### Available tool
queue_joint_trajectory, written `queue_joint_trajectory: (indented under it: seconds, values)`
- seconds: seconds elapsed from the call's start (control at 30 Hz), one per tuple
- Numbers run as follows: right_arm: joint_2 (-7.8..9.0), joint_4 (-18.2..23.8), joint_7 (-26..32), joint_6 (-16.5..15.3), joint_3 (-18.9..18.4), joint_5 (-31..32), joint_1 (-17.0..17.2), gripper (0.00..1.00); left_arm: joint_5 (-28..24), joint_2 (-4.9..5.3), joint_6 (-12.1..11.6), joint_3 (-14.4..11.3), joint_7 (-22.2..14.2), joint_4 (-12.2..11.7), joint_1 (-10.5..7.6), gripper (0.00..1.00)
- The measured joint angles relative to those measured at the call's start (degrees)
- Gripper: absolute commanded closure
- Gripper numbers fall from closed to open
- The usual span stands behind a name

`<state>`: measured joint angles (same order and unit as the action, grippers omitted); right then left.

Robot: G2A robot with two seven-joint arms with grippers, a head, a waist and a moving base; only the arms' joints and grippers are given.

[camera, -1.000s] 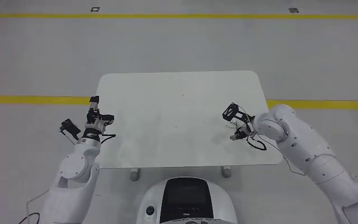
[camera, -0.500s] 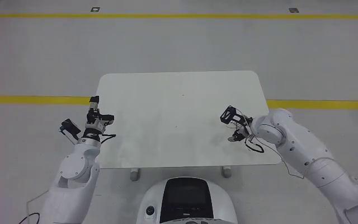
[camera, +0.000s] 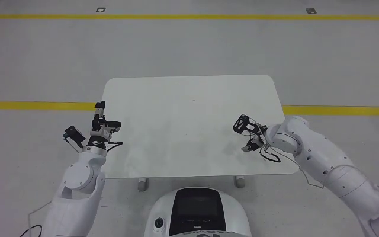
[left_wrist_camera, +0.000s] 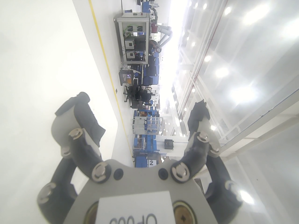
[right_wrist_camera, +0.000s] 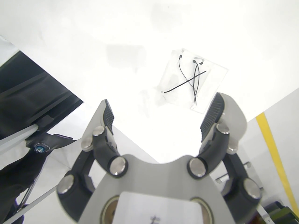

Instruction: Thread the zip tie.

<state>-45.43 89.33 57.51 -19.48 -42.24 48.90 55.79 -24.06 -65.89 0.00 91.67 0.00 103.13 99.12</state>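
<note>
Honestly, nothing's been grabbed yet. The right gripper (right_wrist_camera: 162, 101) hangs over the right side of the white table (camera: 189, 118) with its fingers spread wide and nothing between them. The left gripper (left_wrist_camera: 140, 101) sits out at the table's left edge, also spread and empty, pointing off into the room. The black zip ties (right_wrist_camera: 189, 80), four as far as I can make out, lie crossed over each other on a clear plastic sheet (right_wrist_camera: 215, 71) on the tabletop, ahead of the right gripper and apart from it. I'd say the step in hand is picking one tie up. If it were me, I'd go for the strap whose tail pokes out clear of the pile, not the crossing point, or you'll drag two along. Come in low, with the pads square across the strap, and pinch near the head so the tail stays free for the left gripper to feed. That sheet looks light too, so it may well lift with the tie.
</note>
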Motion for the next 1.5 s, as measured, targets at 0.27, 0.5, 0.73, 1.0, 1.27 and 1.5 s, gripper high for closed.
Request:
queue_joint_trajectory:
  seconds: [0.27,0.5,0.73,1.0,1.27,1.5]
  values:
    - [0.20,-2.0,-4.1,0.0,-0.9,0.8,1.0,0.00,0.0,0.00,0.0,0.0,0.0,0.0,0.00,0.00]
    - [0.28,-3.0,-6.2,0.5,-1.5,4.2,1.1,0.00,0.0,0.00,0.0,0.0,0.0,0.0,0.00,0.00]
    - [0.28,-3.0,-6.2,0.4,-1.5,4.1,1.1,0.00,0.0,0.00,0.0,0.0,0.0,0.0,0.00,0.00]
    - [0.28,-3.0,-6.2,0.4,-1.5,4.1,1.1,0.00,0.0,0.00,0.0,0.0,0.0,0.0,0.00,0.00]
    - [0.28,-3.0,-6.2,0.4,-1.5,4.1,1.1,0.00,0.0,0.00,0.0,0.0,0.0,0.0,0.00,0.00]
    - [0.29,-2.9,-9.3,0.0,-0.6,7.3,1.5,0.00,0.0,0.00,0.0,0.0,0.0,0.0,0.00,0.00]
